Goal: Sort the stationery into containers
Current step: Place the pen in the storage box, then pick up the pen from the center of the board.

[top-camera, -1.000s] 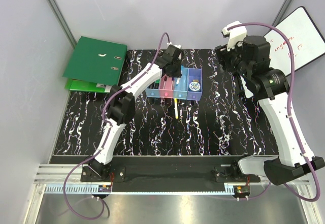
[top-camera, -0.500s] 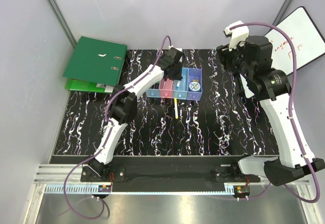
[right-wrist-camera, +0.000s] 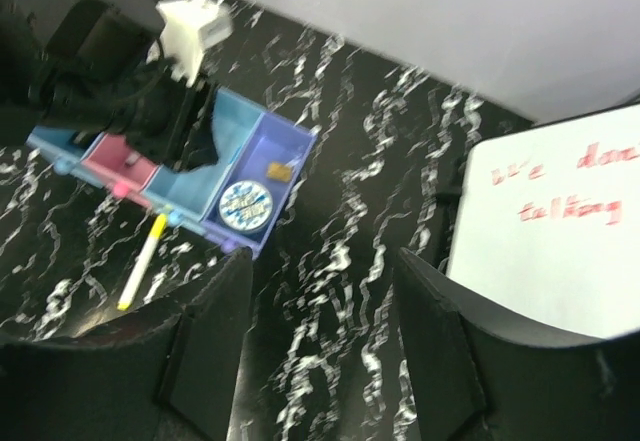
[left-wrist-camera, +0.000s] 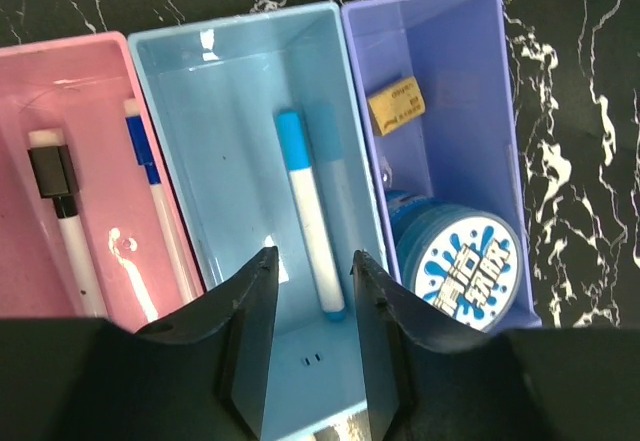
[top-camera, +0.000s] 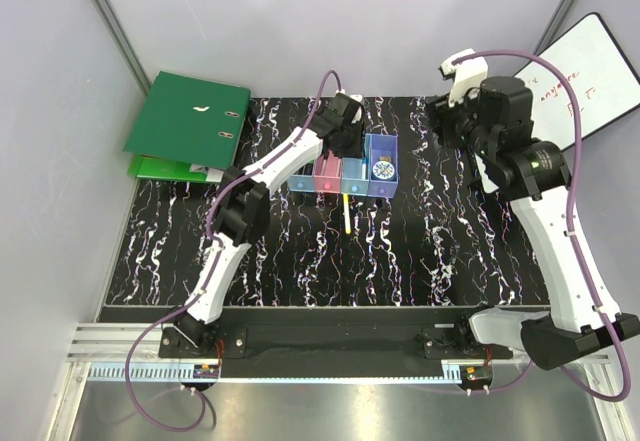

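**Near side of the bin row: one loose stick, left arm closer**

On the table (top-camera: 430, 251), just beside the near edge of the bin row (top-camera: 300, 183): white stick (top-camera: 347, 213) with a yellow tip, lying flat, apart from the walls. Only loose piece seen outside the bins. Long axis roughly near to far, tilted a little, yellow cap end toward the bins.

Directly above, over the light blue bin (left-wrist-camera: 230, 141) third in the row: left gripper (left-wrist-camera: 312, 258), pointing down, jaws part-way open with nothing gripped. Seen through the gap, resting on the bin floor: blue-capped marker (left-wrist-camera: 308, 221), free of both fingers. Next door in the violet bin (left-wrist-camera: 450, 71): round blue-white disc (left-wrist-camera: 462, 266).

Off to the right and raised well clear of the table: right gripper (right-wrist-camera: 320, 261), jaws spread wide, empty, well apart from the stick.

Judgement: stick lies toward the bases from the left jaws, a short pull back and down. Left arm clearly the nearer. Jaws best closed across the stick's short width, so a wrist turn may be needed. Closeness to the bin wall is the point to watch.
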You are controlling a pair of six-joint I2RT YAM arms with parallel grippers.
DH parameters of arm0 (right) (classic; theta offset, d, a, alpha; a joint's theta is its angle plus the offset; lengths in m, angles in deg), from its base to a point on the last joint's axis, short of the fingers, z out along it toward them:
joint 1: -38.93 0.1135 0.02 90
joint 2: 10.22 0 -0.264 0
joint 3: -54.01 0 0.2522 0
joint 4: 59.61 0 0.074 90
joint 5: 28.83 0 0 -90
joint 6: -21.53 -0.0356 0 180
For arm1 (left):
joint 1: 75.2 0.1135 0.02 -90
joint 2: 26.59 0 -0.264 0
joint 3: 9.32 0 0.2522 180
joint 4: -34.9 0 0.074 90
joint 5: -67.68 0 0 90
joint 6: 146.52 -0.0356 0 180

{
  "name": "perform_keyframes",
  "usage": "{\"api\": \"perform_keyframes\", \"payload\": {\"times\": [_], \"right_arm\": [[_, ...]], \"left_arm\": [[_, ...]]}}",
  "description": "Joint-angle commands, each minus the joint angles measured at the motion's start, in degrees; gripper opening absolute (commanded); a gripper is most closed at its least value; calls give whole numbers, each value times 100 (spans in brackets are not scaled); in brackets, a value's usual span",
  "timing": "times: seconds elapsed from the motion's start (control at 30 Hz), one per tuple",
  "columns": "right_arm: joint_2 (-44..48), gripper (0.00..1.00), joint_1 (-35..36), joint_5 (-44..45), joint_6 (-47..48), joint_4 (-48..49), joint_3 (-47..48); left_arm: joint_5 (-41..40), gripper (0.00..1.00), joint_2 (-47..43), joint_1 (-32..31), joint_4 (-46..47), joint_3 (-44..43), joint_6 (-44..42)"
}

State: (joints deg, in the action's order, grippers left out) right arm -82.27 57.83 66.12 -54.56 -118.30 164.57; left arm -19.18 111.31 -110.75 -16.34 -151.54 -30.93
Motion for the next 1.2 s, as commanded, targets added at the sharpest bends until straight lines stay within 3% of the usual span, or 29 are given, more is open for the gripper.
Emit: {"api": "perform_keyframes", "payload": {"times": [0.0, 0.13, 0.23, 0.3, 0.47, 0.77, 0.93, 1.17], "right_arm": [[51, 65, -35, -730, -721, -262, -485], [-194, 65, -35, -1433, -1197, -262, -942], [-598, 66, -35, -2040, -1672, -166, -1231], [-818, 69, -9, -2496, -1882, -87, -1373], [-1696, 70, 377, -2456, -2182, 168, -1383], [-3384, 68, 1519, -1647, -2507, 353, -812], [-4341, 61, 1670, -874, -2516, 406, -232], [-4809, 59, 1705, -373, -2455, 493, -11]], "left_arm": [[354, 43, -1071, 100, 284, 145, -456], [118, 55, -2116, 320, 442, 1258, -966], [-260, 74, -3266, 566, 592, 2207, -1397], [-305, 81, -3681, 812, 671, 2806, -1679], [-612, 98, -4877, 1286, 671, 3678, -2267], [-1140, 99, -5959, 1560, 618, 4540, -2909], [-1210, 99, -6232, 1621, 636, 4918, -3042], [-1166, 99, -6346, 1736, 671, 5068, -3130]]}}
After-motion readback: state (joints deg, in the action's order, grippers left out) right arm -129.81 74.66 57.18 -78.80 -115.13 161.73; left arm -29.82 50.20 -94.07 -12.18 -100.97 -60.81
